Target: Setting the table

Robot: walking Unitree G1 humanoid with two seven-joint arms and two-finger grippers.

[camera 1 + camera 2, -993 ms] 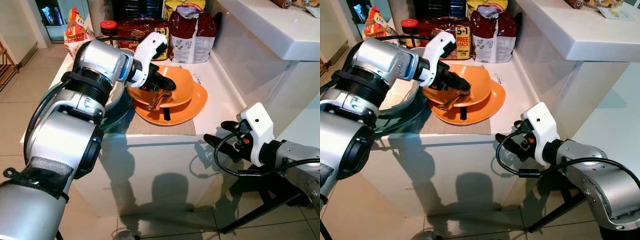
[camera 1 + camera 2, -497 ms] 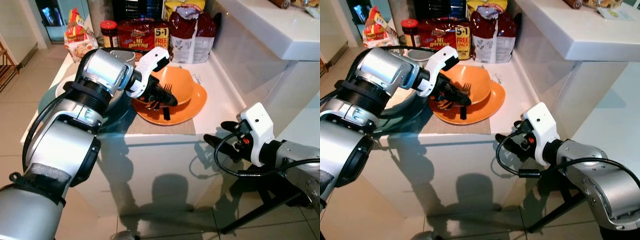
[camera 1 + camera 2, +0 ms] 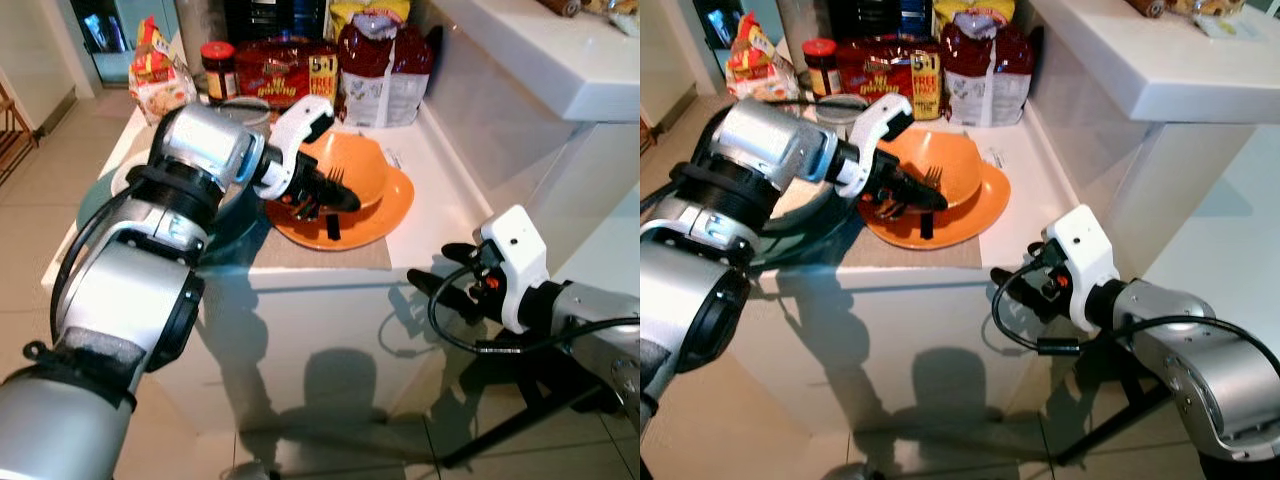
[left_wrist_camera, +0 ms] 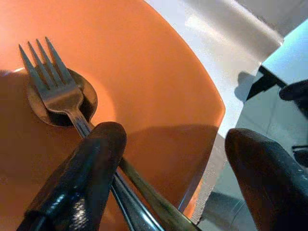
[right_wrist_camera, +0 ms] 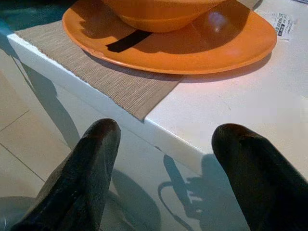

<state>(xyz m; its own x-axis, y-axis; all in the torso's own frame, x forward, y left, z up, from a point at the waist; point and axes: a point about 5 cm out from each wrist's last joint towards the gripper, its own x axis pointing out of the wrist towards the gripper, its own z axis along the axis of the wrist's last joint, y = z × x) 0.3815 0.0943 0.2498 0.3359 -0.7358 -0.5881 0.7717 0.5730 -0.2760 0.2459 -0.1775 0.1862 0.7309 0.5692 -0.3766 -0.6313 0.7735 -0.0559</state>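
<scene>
L gripper [image 3: 335, 198] sits mid-frame over the orange bowl [image 3: 365, 168], fingers spread; fork [image 4: 55, 86] and spoon [image 4: 53, 108] lie in the bowl, handles running past one finger [image 4: 91, 168], prob. so they can be picked out for laying. Bowl rests on orange plate [image 3: 385, 215] on a placemat [image 3: 330, 255] near the counter [image 3: 440, 195] edge. R gripper [image 3: 440, 270], spread and empty, hangs lower right, below counter edge.

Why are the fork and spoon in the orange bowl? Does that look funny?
A little. The fork and spoon lie stacked inside the orange bowl, handles poking over its rim beside the left end effector, not laid next to the orange plate. A paper tag lies beside the plate.
</scene>
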